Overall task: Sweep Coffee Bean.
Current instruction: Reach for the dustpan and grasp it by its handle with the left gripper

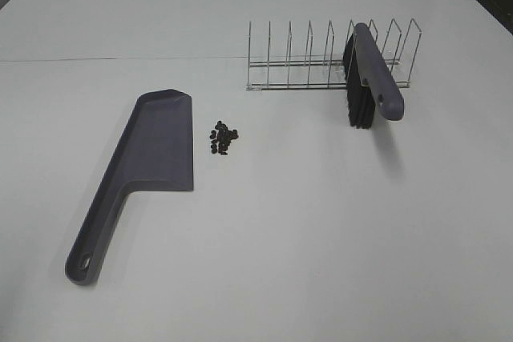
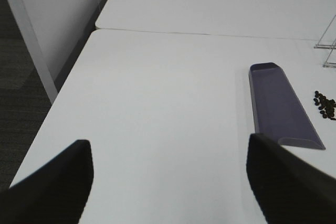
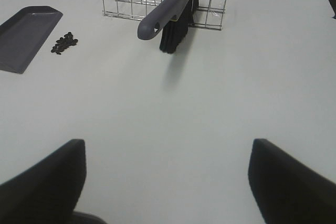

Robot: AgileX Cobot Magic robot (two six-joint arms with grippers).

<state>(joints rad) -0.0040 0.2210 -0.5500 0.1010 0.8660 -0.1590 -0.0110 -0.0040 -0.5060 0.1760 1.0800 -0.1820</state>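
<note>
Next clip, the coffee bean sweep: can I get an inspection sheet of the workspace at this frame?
Surface: white matte tabletop, with a seam across its far part.
Job's things: small pile of dark brown coffee beans lying beside, not on, the flat grey-purple plastic dustpan; grey-handled brush with black bristles propped in the thin wire rack.
Clutter: nothing seen.
Grippers: left gripper and right gripper both open, holding nothing.
Cables: nothing seen.
Surroundings: dark floor and a white panel past the table edge.
</note>
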